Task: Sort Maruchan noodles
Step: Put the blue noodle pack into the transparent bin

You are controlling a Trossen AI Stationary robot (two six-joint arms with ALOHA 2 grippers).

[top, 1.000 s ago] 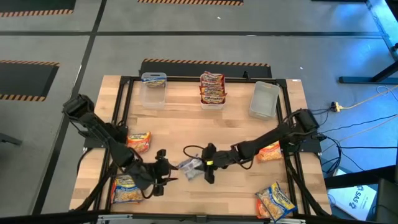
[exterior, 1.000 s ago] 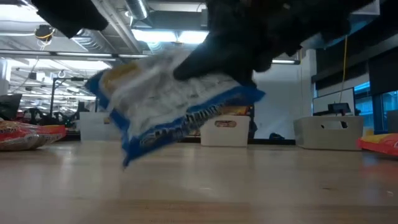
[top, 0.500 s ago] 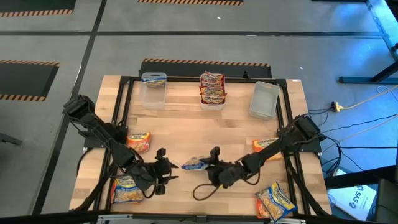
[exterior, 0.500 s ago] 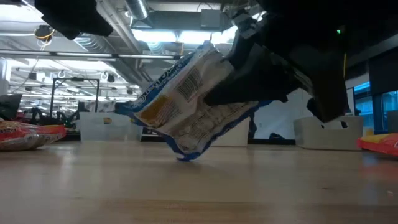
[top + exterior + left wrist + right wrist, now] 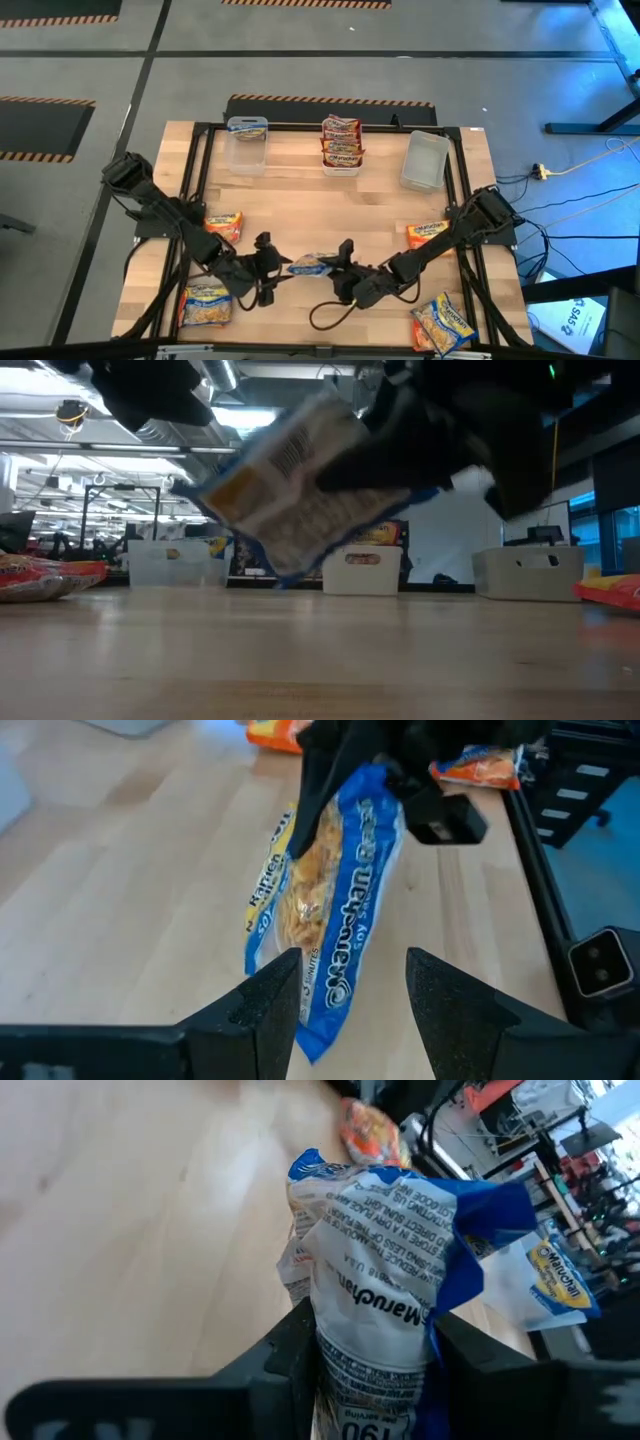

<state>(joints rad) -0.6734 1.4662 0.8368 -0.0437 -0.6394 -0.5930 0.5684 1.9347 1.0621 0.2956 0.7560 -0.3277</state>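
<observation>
A blue-and-white Maruchan packet hangs in the air over the table's near middle, between my two grippers. My right gripper is shut on it, coming from the right. In the right wrist view the packet fills the space between the fingers. My left gripper is open and faces the packet from the left. In the left wrist view its fingers stand on either side of the packet's free end. The low view shows the packet clear of the tabletop. My right gripper pinches the packet between its two fingers at the end nearest it, coming roughly level from the table's right. The packet is lifted clear and tilted, and its free end sticks out toward the left gripper. My left gripper: I cannot tell whether its fingers touch the packet's free end.
At the far edge stand three bins: one with a blue packet, one with red packets, one bare. Loose packets lie at the left, near left, right and near right.
My right arm has swung its elbow toward the near edge and turned its wrist. The packet has turned about in the air, then risen higher off the table. My left gripper has moved a little to the right, toward the packet.
</observation>
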